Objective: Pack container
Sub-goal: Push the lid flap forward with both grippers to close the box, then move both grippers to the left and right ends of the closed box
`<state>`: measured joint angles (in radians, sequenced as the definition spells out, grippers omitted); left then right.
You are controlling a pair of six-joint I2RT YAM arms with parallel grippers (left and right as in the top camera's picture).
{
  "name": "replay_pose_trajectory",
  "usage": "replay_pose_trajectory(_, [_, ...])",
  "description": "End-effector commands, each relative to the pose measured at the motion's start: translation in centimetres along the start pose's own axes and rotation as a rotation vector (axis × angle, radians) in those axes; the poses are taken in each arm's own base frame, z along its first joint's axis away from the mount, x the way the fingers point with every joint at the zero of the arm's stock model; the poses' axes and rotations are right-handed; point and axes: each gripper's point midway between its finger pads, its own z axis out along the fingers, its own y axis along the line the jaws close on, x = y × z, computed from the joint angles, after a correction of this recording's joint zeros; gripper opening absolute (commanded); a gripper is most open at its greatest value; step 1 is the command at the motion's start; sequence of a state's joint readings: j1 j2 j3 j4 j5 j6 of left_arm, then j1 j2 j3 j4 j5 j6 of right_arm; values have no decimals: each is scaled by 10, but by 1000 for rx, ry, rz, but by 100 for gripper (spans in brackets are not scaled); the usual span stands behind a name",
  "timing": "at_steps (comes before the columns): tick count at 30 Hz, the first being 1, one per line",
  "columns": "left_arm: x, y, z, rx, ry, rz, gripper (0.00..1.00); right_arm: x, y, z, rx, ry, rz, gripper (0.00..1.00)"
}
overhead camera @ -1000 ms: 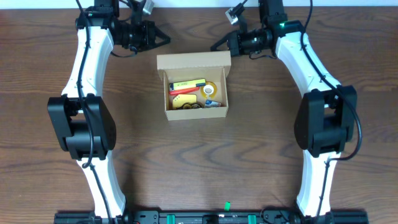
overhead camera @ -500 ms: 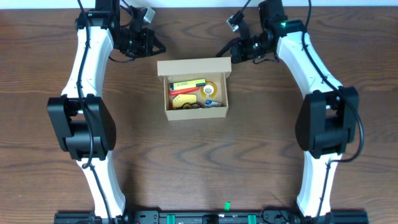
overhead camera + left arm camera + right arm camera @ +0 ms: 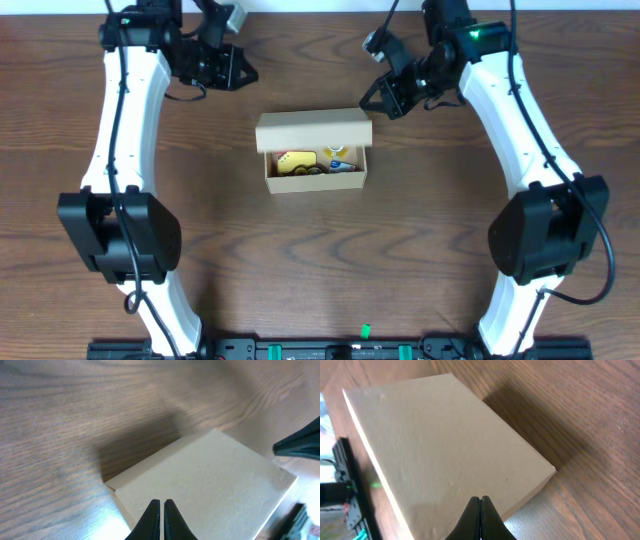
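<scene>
The container (image 3: 313, 178), a plain tan cardboard box, sits near the middle of the bench (image 3: 320, 260), between the two arms. Its flap lid (image 3: 313, 130), hinged along the far edge, tilts forward over the box and hides the rear part of the opening, so only a front strip stays uncovered. In that strip lie a yellow item (image 3: 293, 160), a pale roll (image 3: 338, 153) and some small pieces too tiny to name.

The left fingers (image 3: 240, 72) are pressed together with nothing between them. They hang beyond the box's far-left corner, apart from the cardboard. The left wrist view shows their dark tips (image 3: 161, 519) meeting in a narrow point, aimed at the lid's flat top (image 3: 210, 480), with the wood of the bench (image 3: 75, 420) behind and a dark tip of the other arm (image 3: 300, 442) at the right edge.

The right fingers (image 3: 372, 97) are likewise closed and empty, near the far-right corner of the box yet clear of it. From the right wrist view the joined tips (image 3: 480, 516) point at the broad tan lid (image 3: 445, 445), which casts a shadow on the bench (image 3: 580, 405) beside it
</scene>
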<state>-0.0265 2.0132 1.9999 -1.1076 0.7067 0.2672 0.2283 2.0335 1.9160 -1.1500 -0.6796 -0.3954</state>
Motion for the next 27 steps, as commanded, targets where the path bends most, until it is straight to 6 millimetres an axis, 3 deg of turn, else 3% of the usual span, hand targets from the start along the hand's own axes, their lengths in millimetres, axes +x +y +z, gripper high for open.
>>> replay_pose_trajectory(1, [4, 1, 4, -76, 37, 65, 6, 9, -7, 4, 78, 61, -62, 1])
replay_pose_trajectory(5, [5, -3, 9, -85, 50, 72, 6, 4, -18, -1, 148, 50, -86, 1])
replay_pose_trajectory(9, [12, -9, 11, -77, 81, 32, 6, -22, -23, -18, 199, -55, -146, 1])
replay_pose_trajectory(14, [39, -13, 14, -128, 196, -62, 6, -56, -28, -51, 278, -204, -231, 1])
replay_pose_trajectory(17, [60, -28, 16, -116, 284, -82, 6, -68, -29, -66, 310, -261, -263, 1])
replay_pose_trajectory(23, [101, -37, 15, -273, 491, -29, 6, -76, -18, -85, 321, -310, -271, 1])
replay_pose_trajectory(27, [116, -34, 8, -335, 565, -18, 6, -71, -7, -95, 306, -314, -208, 1])
